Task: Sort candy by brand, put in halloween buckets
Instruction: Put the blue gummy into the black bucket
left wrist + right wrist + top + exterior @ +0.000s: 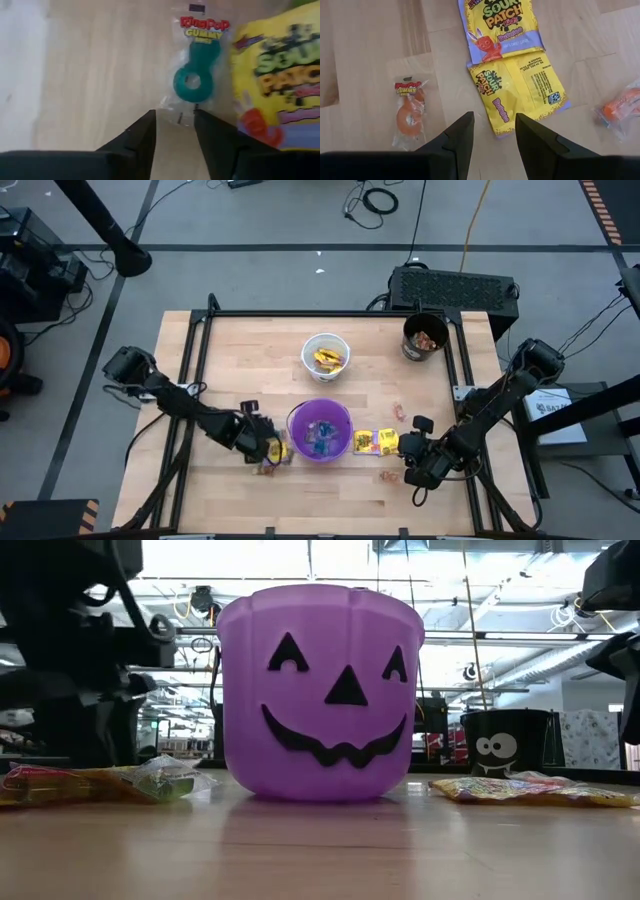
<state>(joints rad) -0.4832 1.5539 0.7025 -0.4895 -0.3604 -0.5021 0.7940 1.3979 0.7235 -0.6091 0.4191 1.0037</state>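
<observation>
The purple bucket (320, 430) (320, 690) stands near the table's middle with blue and pink candy inside. The white bucket (325, 355) holds yellow packets, and the black bucket (425, 335) (505, 745) holds orange ones. My left gripper (265, 450) (175, 117) is open, low over the table left of the purple bucket. Before its tips lie a clear packet with a teal ring (192, 75) and a yellow packet (280, 85). My right gripper (405, 455) (494, 122) is open right of the purple bucket, just short of two yellow packets (515, 90) (375, 442). My left gripper points steeply down, and its fingertips (150, 120) stand on either side of the near edge (179, 116) of the clear ring packet, which lies flat on the table. Whether they touch it I cannot tell.
An orange ring packet (409, 115) and another orange sweet (620, 107) lie beside the yellow packets. Small pink sweets (398, 412) (388, 476) lie near my right gripper. A black box with a ridged top (455, 285) sits behind the table's far right corner.
</observation>
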